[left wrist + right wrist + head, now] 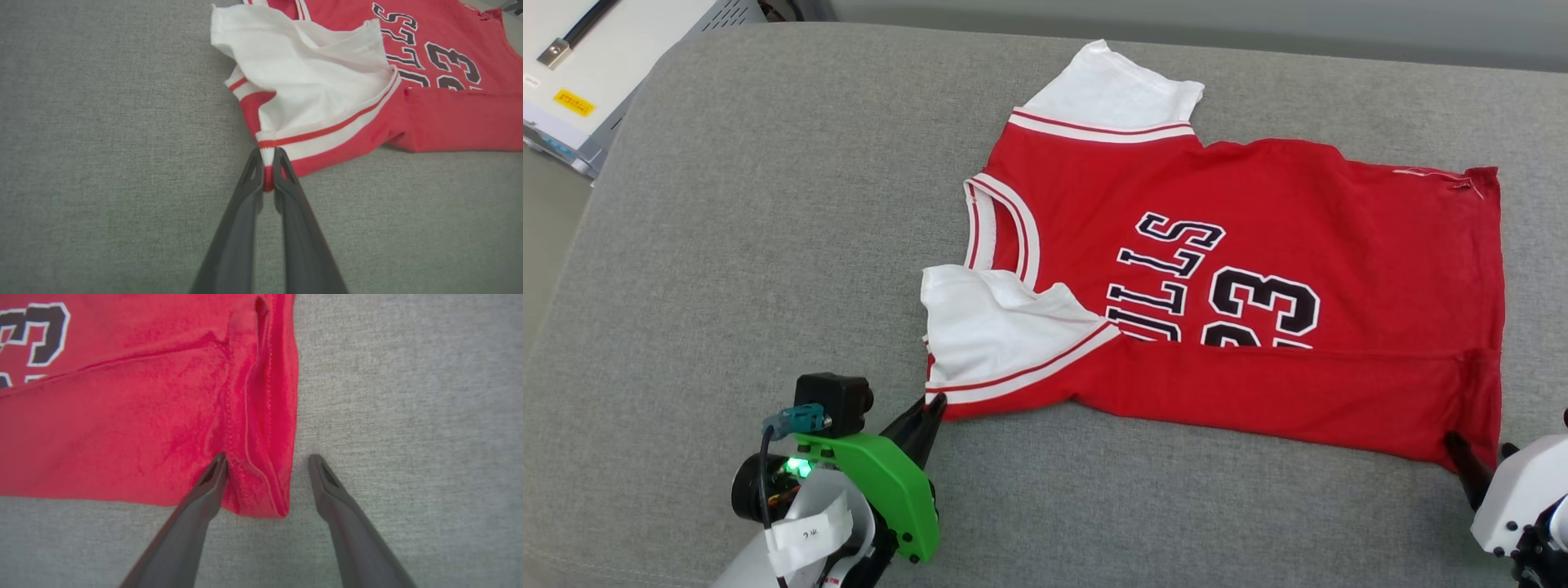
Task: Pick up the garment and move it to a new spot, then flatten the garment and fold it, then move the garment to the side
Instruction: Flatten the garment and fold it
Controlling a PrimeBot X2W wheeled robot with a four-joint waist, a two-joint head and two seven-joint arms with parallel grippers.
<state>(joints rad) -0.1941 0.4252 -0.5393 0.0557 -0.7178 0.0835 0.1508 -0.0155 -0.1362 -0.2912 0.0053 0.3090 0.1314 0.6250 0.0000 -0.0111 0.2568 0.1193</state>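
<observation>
The garment (1258, 245), a red jersey with white sleeves and black lettering, lies on the grey cushion with its near long edge folded over. My left gripper (935, 404) is shut on the garment's striped sleeve corner (268, 171), pinched between both fingers (249, 192). At the hem's near corner (261, 473) my right gripper (267, 459) stands open: one finger (208, 486) rests on the red cloth, the other on the cushion beside it. In the head view the right gripper (1474, 457) sits at the garment's lower right corner.
The grey cushion (768, 245) spreads wide to the left of the garment. A white cabinet (596, 65) stands beyond its far left corner. The cushion's far edge (1258, 45) runs just behind the upper sleeve.
</observation>
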